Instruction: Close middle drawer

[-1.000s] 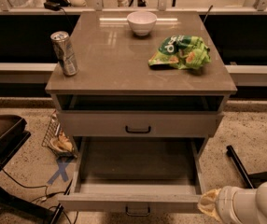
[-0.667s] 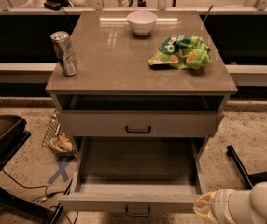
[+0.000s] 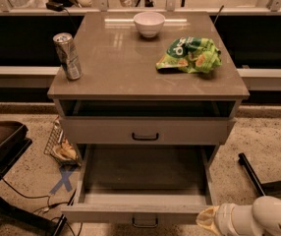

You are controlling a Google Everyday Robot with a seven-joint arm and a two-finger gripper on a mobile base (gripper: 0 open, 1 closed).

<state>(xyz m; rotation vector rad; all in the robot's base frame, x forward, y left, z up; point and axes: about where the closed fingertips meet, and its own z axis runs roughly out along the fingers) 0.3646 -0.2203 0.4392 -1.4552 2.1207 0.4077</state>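
the middle drawer [image 3: 135, 213] stands pulled far out of the bench [image 3: 130, 73], its flat grey-beige front nearest the camera and its small black bar handle [image 3: 145, 224] centred on the lower edge of that front. the inside of the drawer shows bare from above. the tool [image 3: 207, 220] sits low at the right, at the right end of the drawer's front panel, its yellowish tip just beside the corner. it cannot be told whether it touches the panel, nor whether the tool is apart or together. behind it a thick white arm [image 3: 266, 219] runs off the lower right edge. above the open drawer the top drawer [image 3: 189, 131] has a taller front with its own black handle [image 3: 145, 137], and a dark gap shows between it and the bench top. on the bench top a silver can [image 3: 68, 56] stands upright near the left edge, a white bowl [image 3: 149, 23] sits at the middle of the far edge, and a green crisp bag [image 3: 189, 55] lies crumpled toward the right, all well apart from each other. on the speckled floor left of the bench a blue tape cross [image 3: 62, 181] is stuck down, near a wire basket [image 3: 57, 144] leaning by the bench's side.
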